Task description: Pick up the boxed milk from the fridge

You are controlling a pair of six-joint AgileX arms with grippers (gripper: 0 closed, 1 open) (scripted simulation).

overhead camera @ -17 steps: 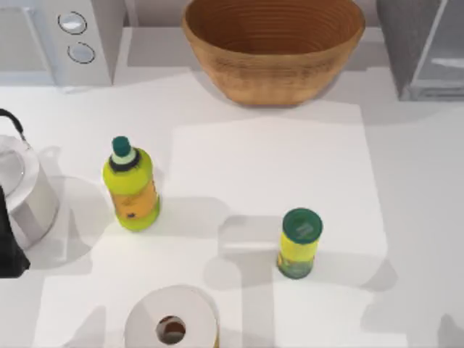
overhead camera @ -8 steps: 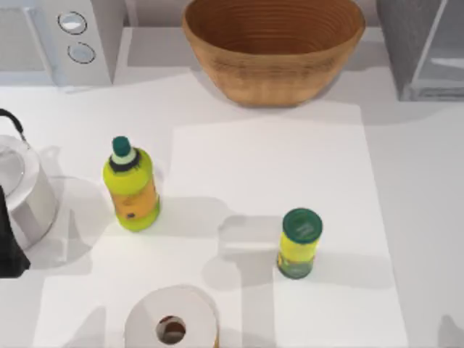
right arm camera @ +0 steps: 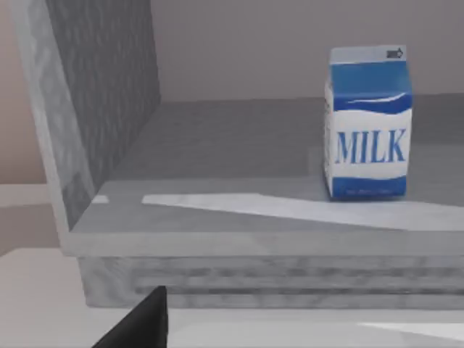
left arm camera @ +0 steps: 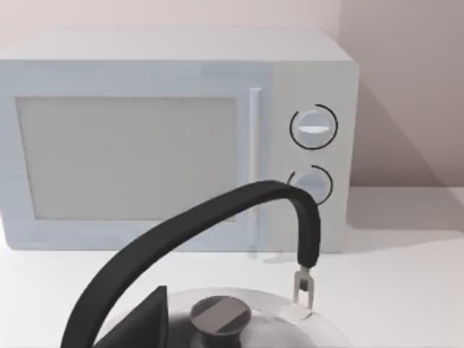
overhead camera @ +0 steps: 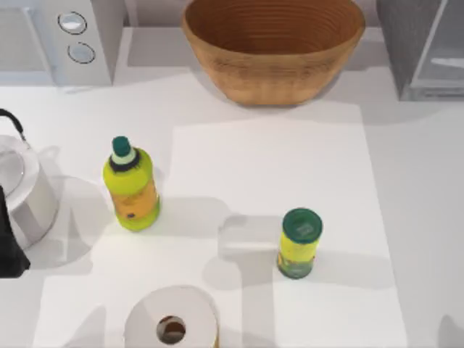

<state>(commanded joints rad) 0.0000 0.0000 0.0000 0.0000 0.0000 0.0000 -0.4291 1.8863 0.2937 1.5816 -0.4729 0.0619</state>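
Observation:
In the right wrist view the boxed milk (right arm camera: 367, 123), a white carton with blue bands and the word MILK, stands upright on the fridge's pale floor (right arm camera: 217, 210), toward one side. The fridge's speckled grey wall (right arm camera: 105, 94) rises beside it. A dark part of my right gripper (right arm camera: 141, 322) shows at the picture's edge, outside the fridge and short of its front lip. From above, the fridge (overhead camera: 424, 47) sits at the table's back right corner. My left arm (overhead camera: 6, 243) is parked at the left edge by the kettle.
A silver kettle (overhead camera: 18, 188) with a black handle stands at the left, a white microwave (overhead camera: 61, 36) at the back left, a wicker basket (overhead camera: 272, 47) at the back middle. A yellow-green bottle (overhead camera: 130, 188), a green-lidded can (overhead camera: 299, 243) and a paper roll (overhead camera: 172, 322) stand mid-table.
The shadow at the table's lower right has drawn back toward the right edge. Nothing on the table has moved, and the left arm is still.

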